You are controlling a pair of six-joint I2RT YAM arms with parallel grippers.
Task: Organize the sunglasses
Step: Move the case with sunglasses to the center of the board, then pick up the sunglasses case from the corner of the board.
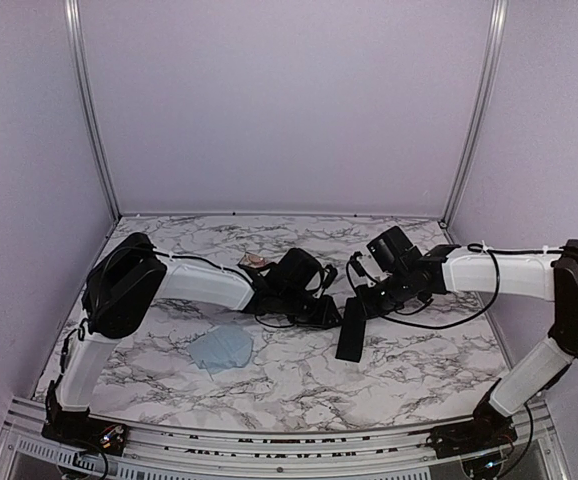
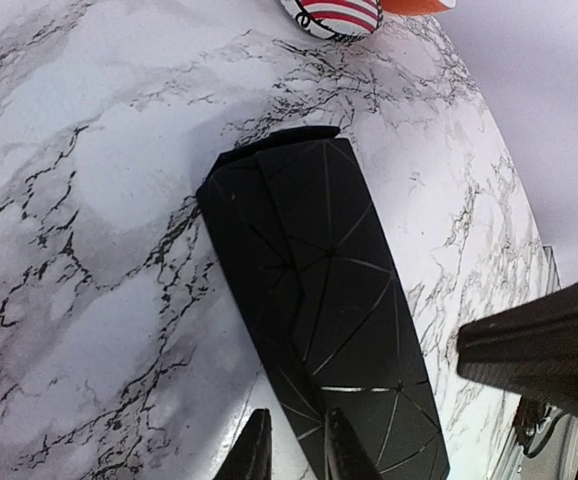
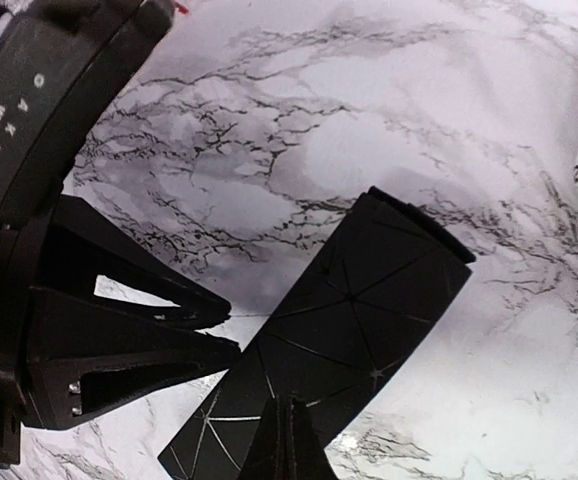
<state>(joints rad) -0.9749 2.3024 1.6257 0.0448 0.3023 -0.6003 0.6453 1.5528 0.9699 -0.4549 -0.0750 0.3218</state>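
Nearest to you, a light blue cloth lies alone on the table (image 1: 369,390), in front of the left forearm and well apart from both tools. Nothing touches it, and it is not in any case.

A little further, in the middle of the table, both tools meet at the black case (image 1: 352,330). The left tool (image 2: 297,430) stands with its fingers only slightly apart. The long edge of the case runs between them, one finger over the black surface and one beside it, but it is open and not clamped on this edge. The right tool (image 3: 289,420) has its fingers pressed together, with the tips in the air, clear of the case. The case looks closed, with its flap folded down at the far end. I cannot tell if it rests on the table or is lifted a little.

Furthest, beyond the right arm, you see the end of the striped case (image 2: 334,14). Just beside it, at the picture's edge, there is an orange-brown bit (image 2: 419,4). It may be a lens of the wire pair, but too little of it shows to be sure.

In my judgement the task is at a late step. The work now is on the black case, which has probably just been closed. A pair is probably put away in it, and the blue cloth lies on the table.
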